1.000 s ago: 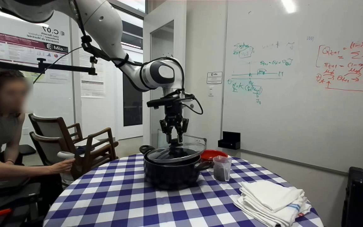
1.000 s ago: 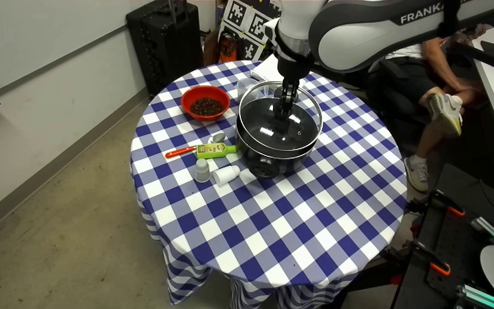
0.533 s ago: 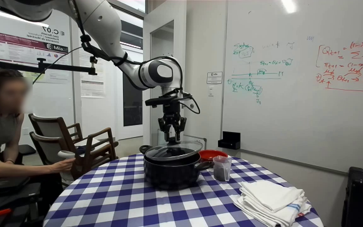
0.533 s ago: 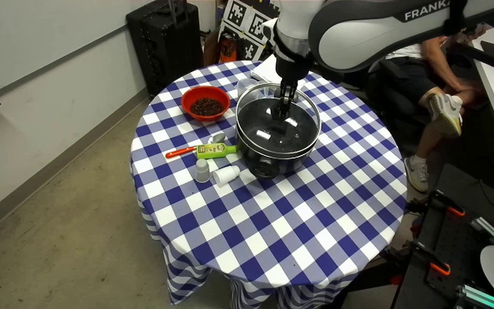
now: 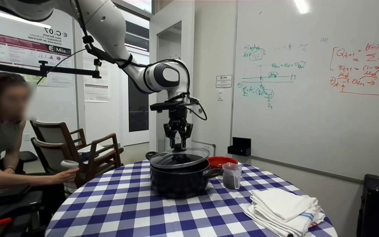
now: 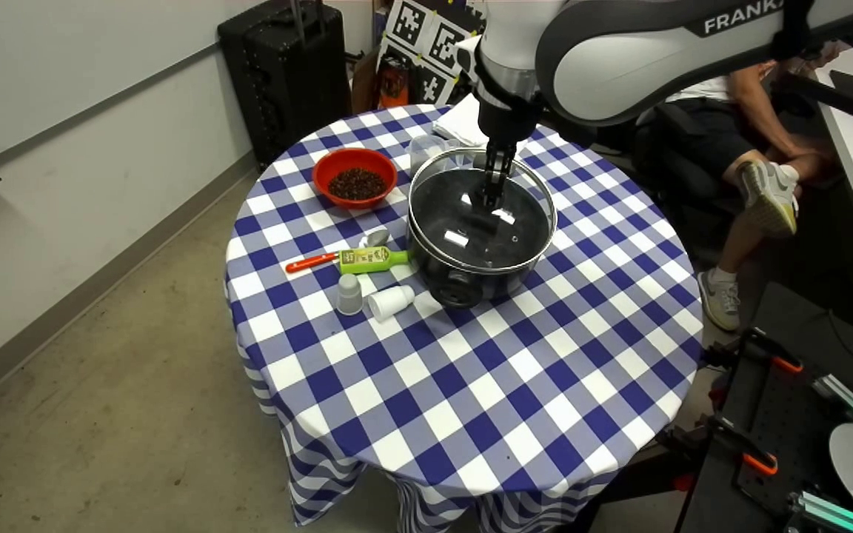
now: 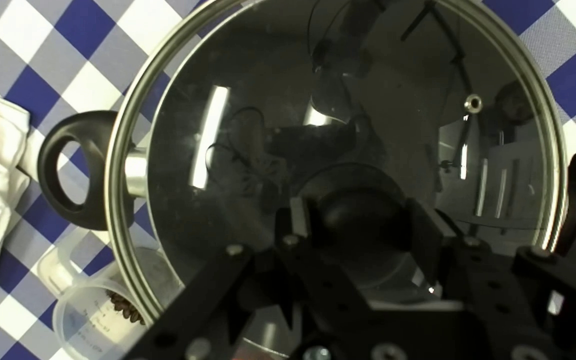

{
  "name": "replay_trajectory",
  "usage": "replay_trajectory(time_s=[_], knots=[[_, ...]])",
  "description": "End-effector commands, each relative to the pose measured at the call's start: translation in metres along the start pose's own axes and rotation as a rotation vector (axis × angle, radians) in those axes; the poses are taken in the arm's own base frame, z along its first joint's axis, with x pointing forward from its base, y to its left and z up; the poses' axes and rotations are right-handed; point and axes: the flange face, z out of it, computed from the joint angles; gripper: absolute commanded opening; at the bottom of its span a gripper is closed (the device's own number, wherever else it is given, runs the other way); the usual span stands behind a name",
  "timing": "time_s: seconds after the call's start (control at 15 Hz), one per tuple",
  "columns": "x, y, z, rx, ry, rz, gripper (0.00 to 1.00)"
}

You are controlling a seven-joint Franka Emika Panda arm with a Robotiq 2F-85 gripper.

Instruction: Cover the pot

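That black gripper (image 7: 363, 218) is clasping the round glass lid (image 7: 348, 112) by its knob (image 7: 360, 227) over the wide black pot (image 5: 179, 183), whose handles (image 7: 99, 165) are lying at nine and three o'clock in the wrist view.

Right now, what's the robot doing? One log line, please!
black gripper: shut on round black knob | clear round glass lid: tilted over wide black cooking pot, not seated | status: covering unfinished
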Motion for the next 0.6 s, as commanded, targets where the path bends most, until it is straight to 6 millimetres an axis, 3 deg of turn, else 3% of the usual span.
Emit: replay_trajectory(time_s=[0.0, 0.53], knots=[[-0.0044, 0.0008, -0.0103, 0.011, 0.021, 0.023, 0.25], [-0.0021, 0.0017, -0.0088, 0.023, 0.022, 0.029, 0.25]])
